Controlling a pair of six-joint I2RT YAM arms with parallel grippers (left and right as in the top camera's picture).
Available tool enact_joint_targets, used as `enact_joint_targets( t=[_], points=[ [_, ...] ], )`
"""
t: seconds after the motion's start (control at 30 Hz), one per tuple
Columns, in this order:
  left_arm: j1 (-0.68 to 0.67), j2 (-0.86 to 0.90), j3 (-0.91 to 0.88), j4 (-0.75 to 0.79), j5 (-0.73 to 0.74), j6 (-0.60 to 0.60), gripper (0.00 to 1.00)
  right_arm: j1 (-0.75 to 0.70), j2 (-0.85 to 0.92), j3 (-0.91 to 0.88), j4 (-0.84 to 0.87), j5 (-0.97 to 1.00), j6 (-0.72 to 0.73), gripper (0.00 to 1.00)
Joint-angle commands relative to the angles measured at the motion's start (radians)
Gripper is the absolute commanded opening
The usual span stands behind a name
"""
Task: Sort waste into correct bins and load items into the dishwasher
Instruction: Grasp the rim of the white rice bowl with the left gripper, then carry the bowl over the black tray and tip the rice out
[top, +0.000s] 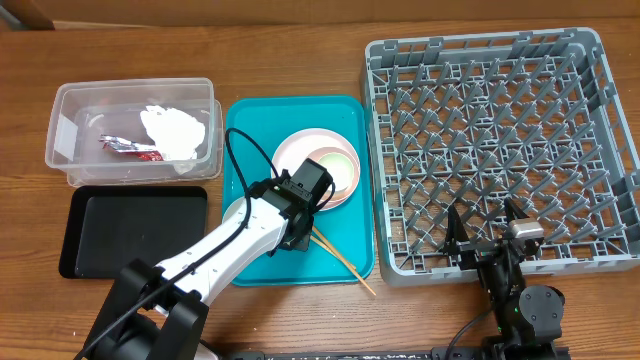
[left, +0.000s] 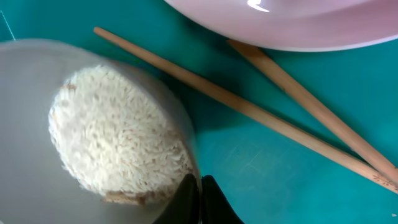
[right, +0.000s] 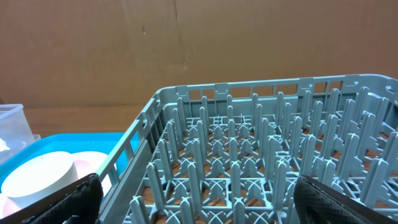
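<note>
Looking down from overhead, the left arm reaches onto the teal tray and hides most of what it holds. The left wrist camera fills that in. The left gripper has a dark finger on each side of the whitish bowl's rim, pinching it, with a mound of rice inside. The chopsticks lie just beside the bowl, one end at the edge of a pink plate.

The overhead shows the clear tub holding the tissue and wrapper, with the black tray against it. The right gripper hangs over the near edge of the dish rack, fingers spread wide. Its wrist camera adds a white cup on the teal tray.
</note>
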Motion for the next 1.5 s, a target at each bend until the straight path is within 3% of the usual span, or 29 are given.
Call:
enact_joint_targets(
  t=[0.0,0.23,0.57,0.8,0.9,1.07,1.2,1.43,1.47],
  points=[
    [-0.005,0.010,-0.011,-0.004,-0.011,-0.007,0.04,0.005,-0.008,-0.010,0.006,0.006,0.008,1.00],
    [-0.005,0.001,0.032,-0.079,-0.012,-0.006,0.04,0.005,-0.008,-0.010,0.006,0.006,0.008,1.00],
    [0.000,-0.057,0.266,-0.351,-0.038,-0.006,0.04,0.005,-0.008,-0.010,0.006,0.006,0.008,1.00],
    [0.077,-0.144,0.299,-0.385,-0.020,-0.052,0.04,0.005,-0.008,-0.010,0.006,0.006,0.008,1.00],
    [0.215,-0.183,0.299,-0.373,0.064,-0.013,0.04,0.005,-0.008,-0.010,0.006,0.006,0.008,1.00],
    [0.529,-0.188,0.295,-0.327,0.298,0.147,0.04,0.005,-0.008,-0.010,0.006,0.006,0.008,1.00],
    [0.793,-0.188,0.295,-0.285,0.428,0.200,0.04,0.005,-0.008,-0.010,0.006,0.006,0.008,1.00],
    [1.124,-0.188,0.188,-0.151,0.858,0.354,0.04,0.005,-0.008,-0.010,0.006,0.006,0.008,1.00],
    [1.182,-0.188,0.132,-0.107,0.973,0.394,0.04,0.005,-0.008,-0.010,0.006,0.006,0.008,1.00]
  ],
)
